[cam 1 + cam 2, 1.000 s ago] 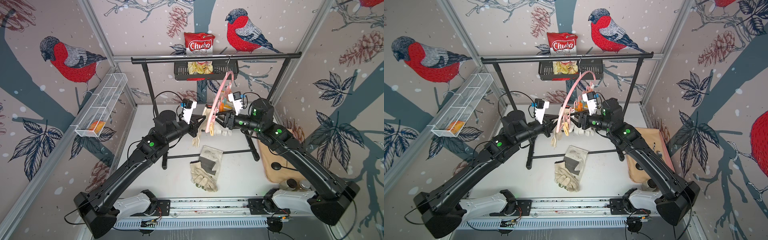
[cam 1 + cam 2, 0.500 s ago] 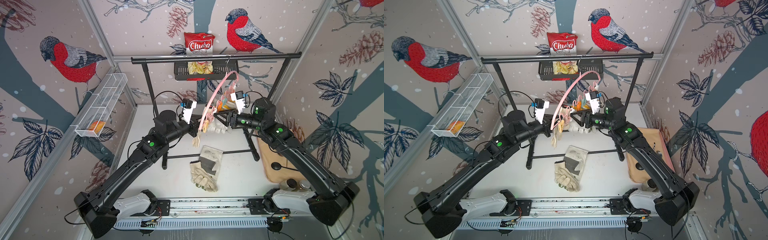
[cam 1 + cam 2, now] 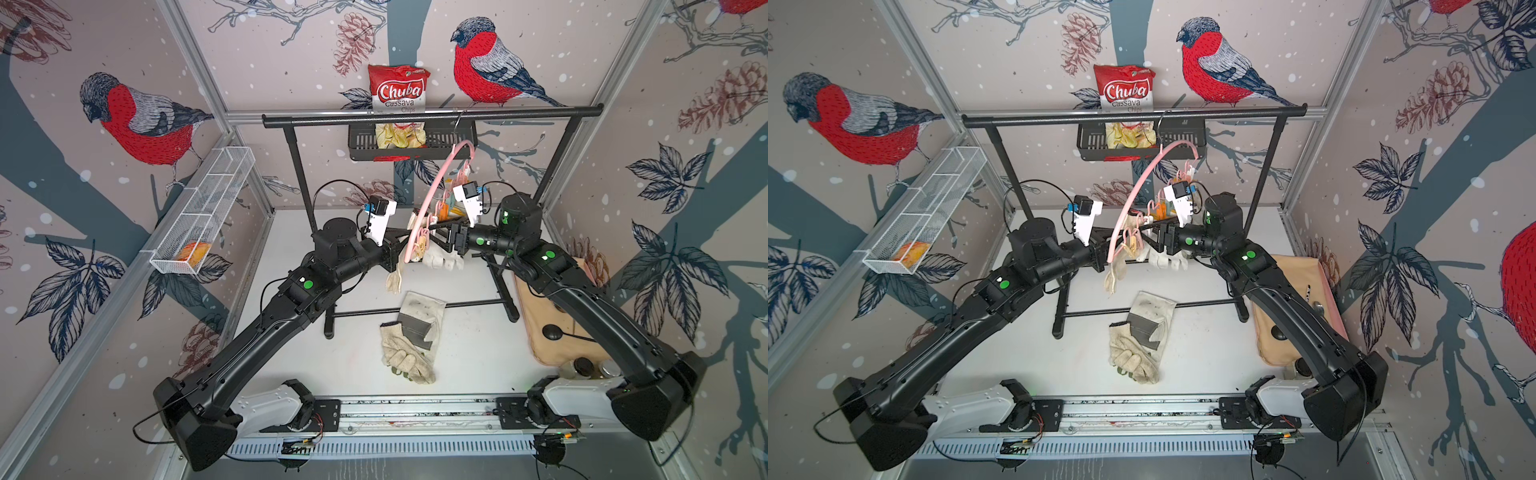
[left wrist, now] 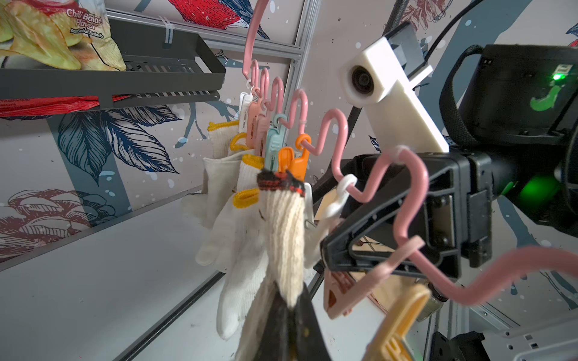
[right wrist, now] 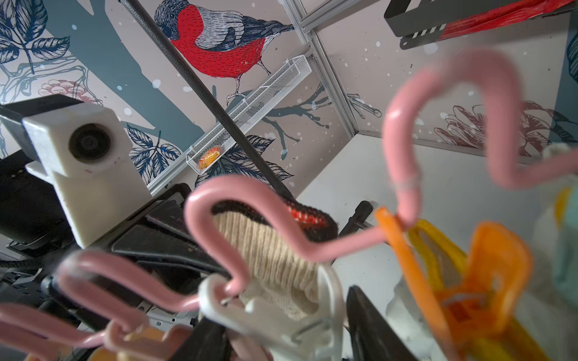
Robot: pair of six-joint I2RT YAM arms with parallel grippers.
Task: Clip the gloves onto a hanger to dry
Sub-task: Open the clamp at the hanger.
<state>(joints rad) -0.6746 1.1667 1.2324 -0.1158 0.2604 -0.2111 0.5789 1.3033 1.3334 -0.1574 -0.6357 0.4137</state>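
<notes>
Two tools meet at a pink hanger (image 5: 402, 140) hung from a black rack (image 3: 324, 120). The left tool (image 4: 286, 308) is clamped tight on a cream knit glove (image 4: 283, 218) below its dark, red-flecked cuff, which is held up just beside a white clothespin (image 5: 330, 297). That clothespin sits between the parted jaws of the right tool (image 5: 281, 315); it is not being squeezed yet. Several yellow-cuffed gloves (image 4: 225, 175) are already pegged farther along the hanger from the left tool, and canvas gloves (image 3: 409, 336) lie on the bench (image 3: 469, 357) below both tools. The knit is judged light, limp and stretchy, best gripped at the ribbed cuff; the hanger is expected to swing away when pushed.
</notes>
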